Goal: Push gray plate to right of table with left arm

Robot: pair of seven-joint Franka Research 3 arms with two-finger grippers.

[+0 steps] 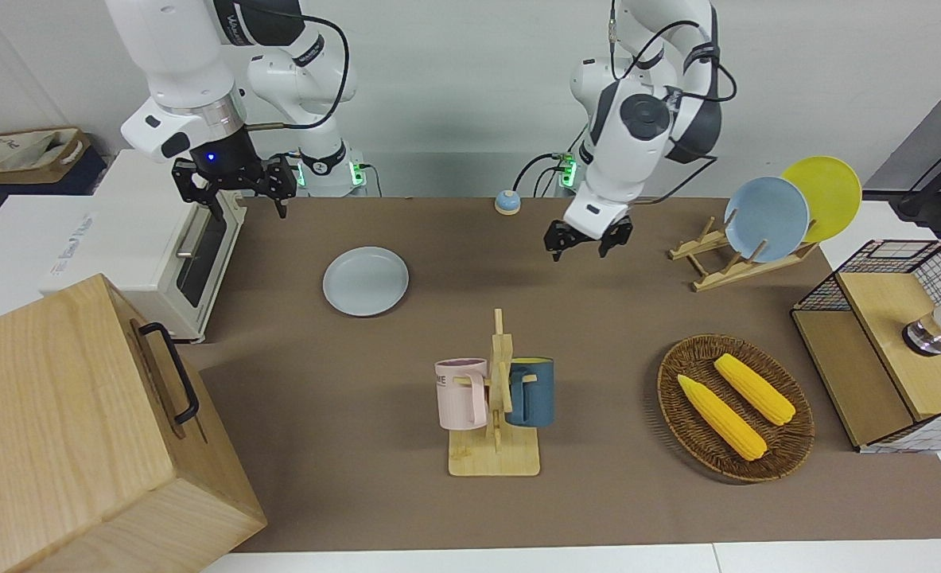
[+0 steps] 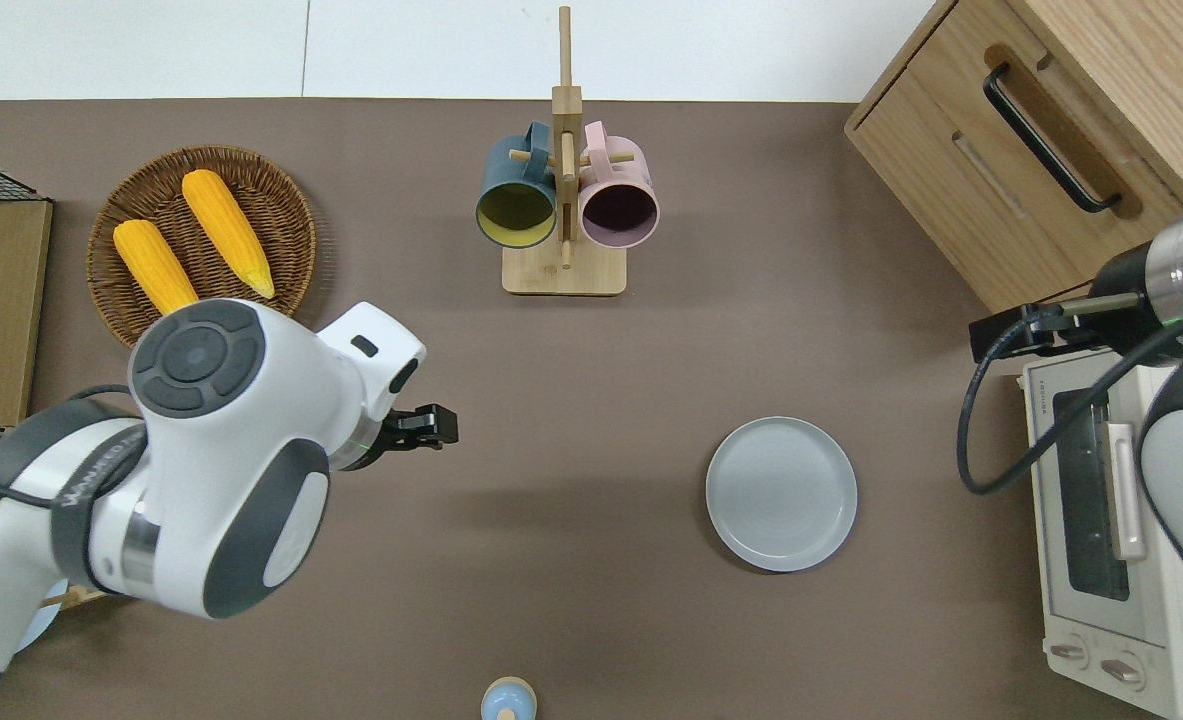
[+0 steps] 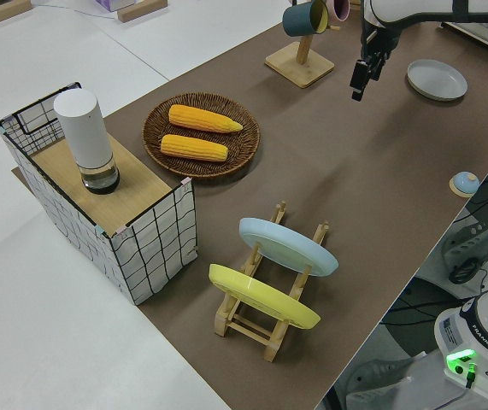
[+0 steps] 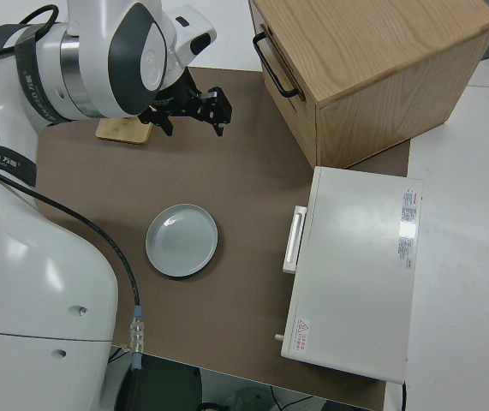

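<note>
The gray plate [image 1: 365, 281] lies flat on the brown table [image 1: 343, 382] toward the right arm's end, close to the toaster oven; it also shows in the overhead view [image 2: 781, 493], the left side view [image 3: 437, 79] and the right side view [image 4: 181, 240]. My left gripper [image 1: 587, 243] is open and empty, up in the air over bare table between the plate and the wicker basket, well apart from the plate; it also shows in the overhead view [image 2: 431, 428]. My right gripper [image 1: 235, 187] is open and parked.
A mug stand [image 1: 494, 414] with a pink and a blue mug stands mid-table, farther from the robots. A wicker basket [image 1: 735, 406] holds two corn cobs. A plate rack [image 1: 717, 263], a wire crate [image 1: 892, 342], a toaster oven [image 1: 160, 239] and a wooden cabinet [image 1: 80, 430] line the table's ends.
</note>
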